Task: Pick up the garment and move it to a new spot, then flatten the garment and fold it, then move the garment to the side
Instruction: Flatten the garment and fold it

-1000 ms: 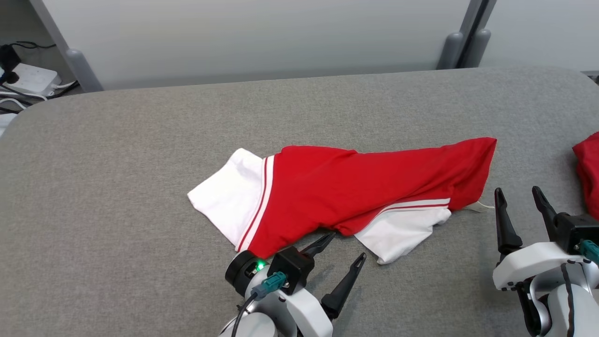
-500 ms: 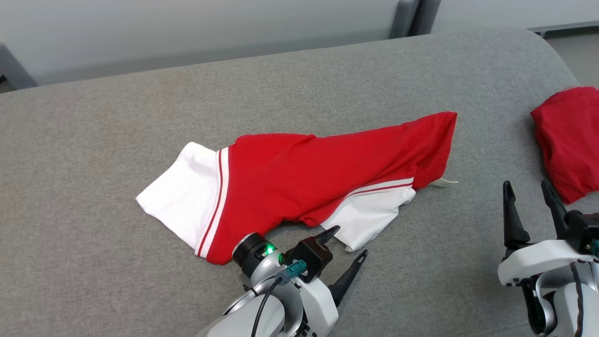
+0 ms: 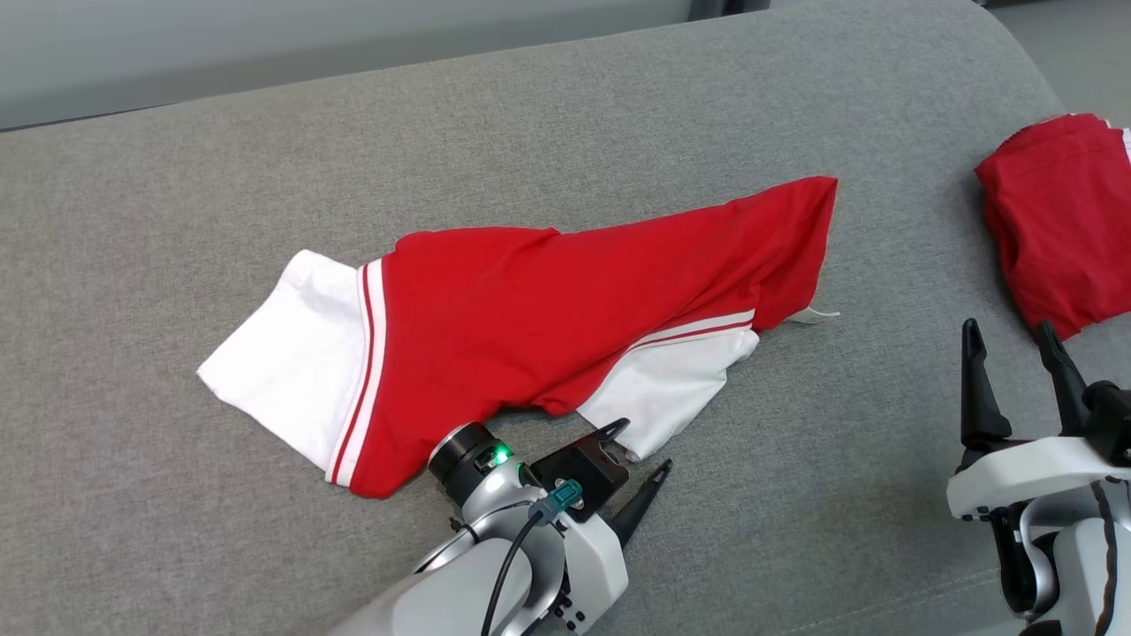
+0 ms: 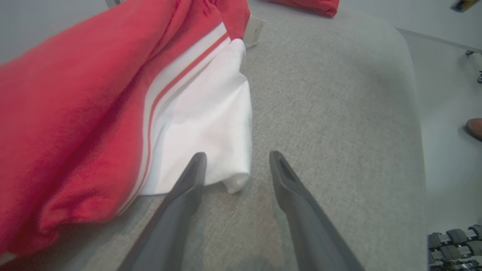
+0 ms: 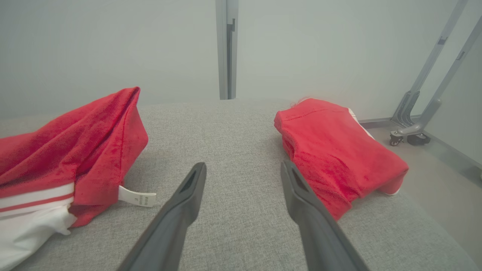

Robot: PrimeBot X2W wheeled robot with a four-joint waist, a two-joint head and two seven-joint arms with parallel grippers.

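Nearest, the left jaws stand wide apart with nothing in them, low over the counter (image 3: 177,177). Their tips are at the near white sleeve (image 4: 211,124) of the garment (image 3: 548,300). In the left wrist view the rolled corner of that sleeve lies between the two fingers (image 4: 190,188).

The step in hand looks like a later grasp, to spread the garment flat. To do it well, I would ease the jaws further in, so the whole doubled corner sits between them rather than just the top layer. The lower finger should skim the counter's cloth without digging in, and the jaws should close before any lift.

Off to the right, the right jaws are also spread and empty. They point into the gap between the garment's red hem end and the second garment (image 3: 1056,221), touching neither. They seem well placed to take the hem by the label (image 5: 137,197), which would keep the cloth from bunching when raised.

The garment lies rumpled and slantwise across the middle of the counter.

By count there are two garments, two white sleeves on the nearer one, one label, two pairs of jaws and one counter.
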